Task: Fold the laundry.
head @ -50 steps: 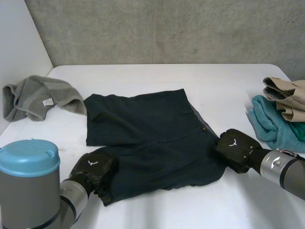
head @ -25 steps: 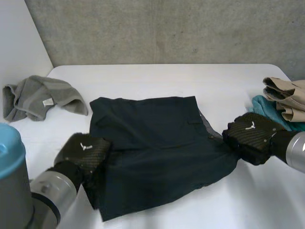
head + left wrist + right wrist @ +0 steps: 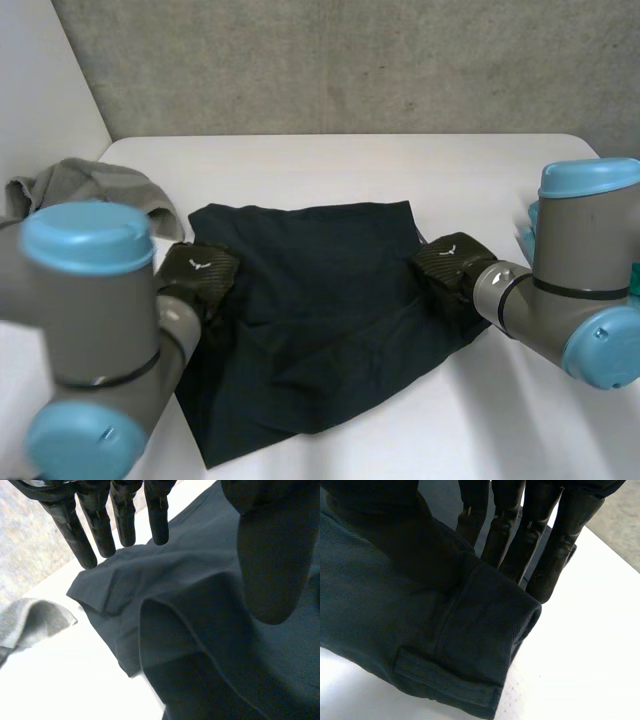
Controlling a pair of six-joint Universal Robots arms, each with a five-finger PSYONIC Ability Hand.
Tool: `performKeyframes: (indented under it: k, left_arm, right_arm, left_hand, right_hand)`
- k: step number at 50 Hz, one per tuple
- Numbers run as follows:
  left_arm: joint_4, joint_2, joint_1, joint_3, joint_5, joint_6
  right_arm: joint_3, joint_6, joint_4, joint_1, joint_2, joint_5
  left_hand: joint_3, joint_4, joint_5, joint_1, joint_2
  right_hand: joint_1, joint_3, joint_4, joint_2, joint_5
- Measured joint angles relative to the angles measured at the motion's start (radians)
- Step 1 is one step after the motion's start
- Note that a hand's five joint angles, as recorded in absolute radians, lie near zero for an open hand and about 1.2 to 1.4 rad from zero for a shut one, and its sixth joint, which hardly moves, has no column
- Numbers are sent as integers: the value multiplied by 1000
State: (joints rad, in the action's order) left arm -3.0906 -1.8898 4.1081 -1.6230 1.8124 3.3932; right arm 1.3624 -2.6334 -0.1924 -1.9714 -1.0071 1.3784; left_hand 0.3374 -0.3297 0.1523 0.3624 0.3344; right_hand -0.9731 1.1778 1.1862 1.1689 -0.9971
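Dark shorts (image 3: 320, 310) lie spread in the middle of the white desk (image 3: 350, 165), with a grey cloth (image 3: 110, 180) near its far left corner. We see the left hand (image 3: 197, 272) at the shorts' left edge, fingers (image 3: 124, 520) straight, thumb apart, holding nothing. The right hand (image 3: 452, 262) pinches the right edge between its thumb and straight fingers (image 3: 507, 535).

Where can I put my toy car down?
Bare table lies between the dark shorts and the back wall, and along the front edge right of the shorts. Crowded: left hand and right hand at the shorts' sides, grey cloth in the left corner.
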Motion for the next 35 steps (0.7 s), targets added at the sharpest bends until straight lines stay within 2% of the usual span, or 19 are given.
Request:
performKeyframes:
  k: [5,7,12,18,24,35]
  left_arm:
    - [1,149,-48,-127,3,-3]
    - [1,229,-94,-207,4,-2]
    - [0,270,-153,-292,9,0]
    - [-3,218,-177,-329,13,1]
    - [-39,128,-148,-317,13,2]
    - [-127,3,-113,-264,13,3]
  right_arm:
    - [38,-17,46,7,-17,15]
    - [68,-18,74,13,-33,16]
    - [102,-15,92,18,-46,14]
    - [138,-13,106,19,-52,8]
    - [173,-9,122,20,-61,3]
    - [241,-2,143,19,-101,-25]
  left_hand:
    - [21,-24,27,11,23]
    - [57,-66,73,29,61]
    - [130,-140,145,107,133]
    - [161,-175,180,131,164]
    - [165,-178,184,131,168]
    - [289,-300,300,270,292]
  right_hand:
    - [0,0,0,0,-1]
    - [0,0,0,0,-1]
    - [0,0,0,0,-1]
    - [0,0,0,0,-1]
    - [0,0,0,0,-2]
    - [0,0,0,0,-2]
